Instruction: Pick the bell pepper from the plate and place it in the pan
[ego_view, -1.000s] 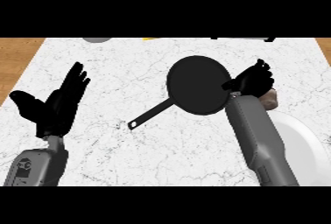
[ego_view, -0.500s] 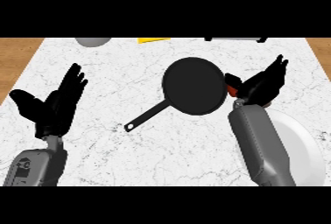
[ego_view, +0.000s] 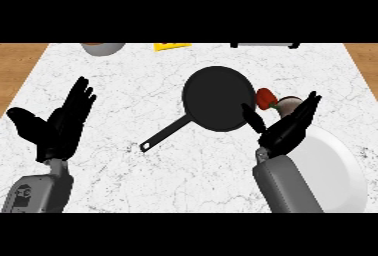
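Note:
The black pan (ego_view: 218, 97) lies in the middle of the counter, its handle (ego_view: 166, 135) pointing to the lower left. The red bell pepper (ego_view: 266, 98) lies just outside the pan's right rim, with a pale stub beside it, and no hand is holding it. My right hand (ego_view: 288, 127) is open, fingers straight, just below the pepper and apart from it. The white plate (ego_view: 339, 175) sits at the lower right, partly behind my right forearm. My left hand (ego_view: 63, 122) rests open at the left, fingers up.
A grey bowl (ego_view: 102, 47), a yellow item (ego_view: 171, 46) and a pale object (ego_view: 266, 44) line the counter's far edge. Wooden floor shows past the left edge (ego_view: 15, 70) and the right edge of the marble top.
My right hand has opened and pulled back toward me. The pepper it was curled round now lies uncovered beside the pan's right rim. The left hand has stayed put.

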